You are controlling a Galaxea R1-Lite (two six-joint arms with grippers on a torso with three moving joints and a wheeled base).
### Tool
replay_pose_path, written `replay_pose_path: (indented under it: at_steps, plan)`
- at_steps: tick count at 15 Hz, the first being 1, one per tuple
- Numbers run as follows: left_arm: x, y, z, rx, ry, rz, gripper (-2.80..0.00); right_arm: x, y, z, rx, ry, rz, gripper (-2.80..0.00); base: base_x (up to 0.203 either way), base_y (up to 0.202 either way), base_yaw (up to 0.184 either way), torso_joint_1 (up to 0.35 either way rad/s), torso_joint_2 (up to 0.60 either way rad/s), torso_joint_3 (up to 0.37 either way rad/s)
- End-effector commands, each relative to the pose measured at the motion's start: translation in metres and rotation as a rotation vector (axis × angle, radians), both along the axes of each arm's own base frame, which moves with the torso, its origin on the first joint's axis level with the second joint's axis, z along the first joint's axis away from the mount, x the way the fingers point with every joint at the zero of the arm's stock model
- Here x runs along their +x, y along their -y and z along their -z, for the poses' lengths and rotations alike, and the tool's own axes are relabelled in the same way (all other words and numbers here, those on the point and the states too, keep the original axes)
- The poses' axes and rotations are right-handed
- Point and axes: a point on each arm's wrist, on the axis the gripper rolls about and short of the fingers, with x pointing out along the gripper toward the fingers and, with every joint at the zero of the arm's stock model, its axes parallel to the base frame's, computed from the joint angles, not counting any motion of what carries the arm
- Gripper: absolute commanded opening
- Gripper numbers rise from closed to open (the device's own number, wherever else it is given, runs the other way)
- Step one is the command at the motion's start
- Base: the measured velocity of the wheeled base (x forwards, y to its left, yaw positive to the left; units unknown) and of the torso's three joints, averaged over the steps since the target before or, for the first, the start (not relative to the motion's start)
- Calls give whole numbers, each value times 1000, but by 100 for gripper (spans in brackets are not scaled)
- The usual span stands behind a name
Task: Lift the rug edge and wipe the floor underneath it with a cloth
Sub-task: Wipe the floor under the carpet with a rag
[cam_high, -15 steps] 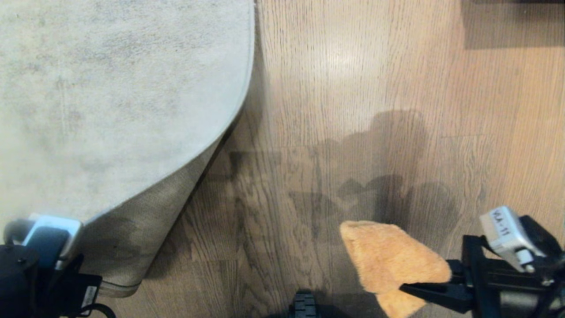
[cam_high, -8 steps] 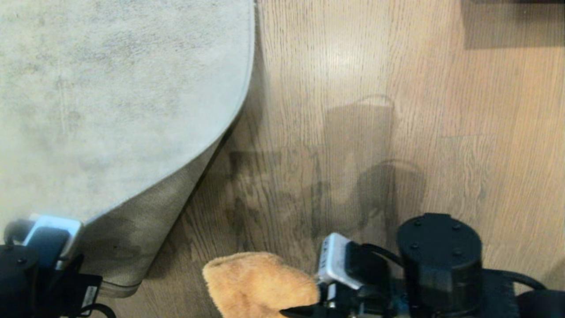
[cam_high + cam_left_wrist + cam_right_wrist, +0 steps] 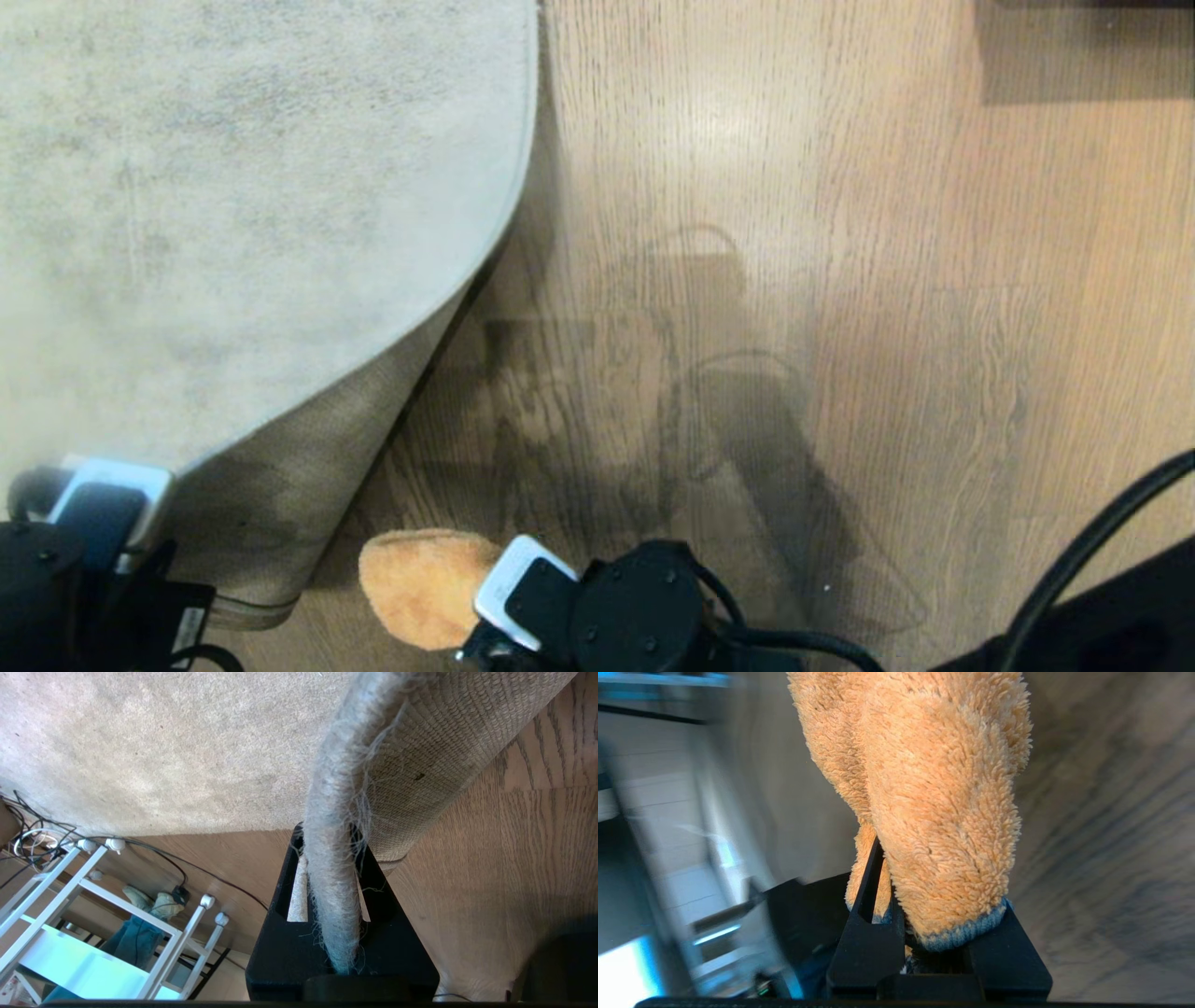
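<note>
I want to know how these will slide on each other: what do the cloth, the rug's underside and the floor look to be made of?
The cloth: fluffy tan pile, probably microfibre, with a blue-grey hem. Rug backing: coarse brownish woven mesh, perhaps jute or synthetic. The floor: wood-grain planks, slightly glossy; wood or laminate, I cannot tell.

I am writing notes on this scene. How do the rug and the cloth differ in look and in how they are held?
The rug is large, pale grey, short-piled; the cloth is small, orange-tan, fluffy. The left claw pinches only the rug's edge; the right claw grips the cloth's bunched end. Both are soft.
</note>
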Motion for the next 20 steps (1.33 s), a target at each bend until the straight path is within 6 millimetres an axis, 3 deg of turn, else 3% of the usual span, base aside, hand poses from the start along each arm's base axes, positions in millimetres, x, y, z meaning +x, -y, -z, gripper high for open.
replay_pose_path:
  at_steps: [1, 9, 13, 17, 20]
  plan:
    - [0, 0, 0, 3, 3, -7, -280, 5, -19, 28, -49, 4, 38, -280, 0, 0, 0, 0, 0, 0]
    - [-1, -1, -1, -3, 15, -13, -280, 30, -67, 52, 47, 59, 124, -280, 0, 0, 0, 0, 0, 0]
    - [-2, -2, -1, -9, 21, -26, -280, 56, -88, 60, 113, 84, 162, -280, 0, 0, 0, 0, 0, 0]
    - [-8, -5, 3, -4, 21, -33, -280, 93, -93, 64, 158, 115, 225, -280, 0, 0, 0, 0, 0, 0]
    - [-10, -6, 4, -1, 16, -33, -280, 121, -85, 64, 180, 162, 275, -280, 0, 0, 0, 0, 0, 0]
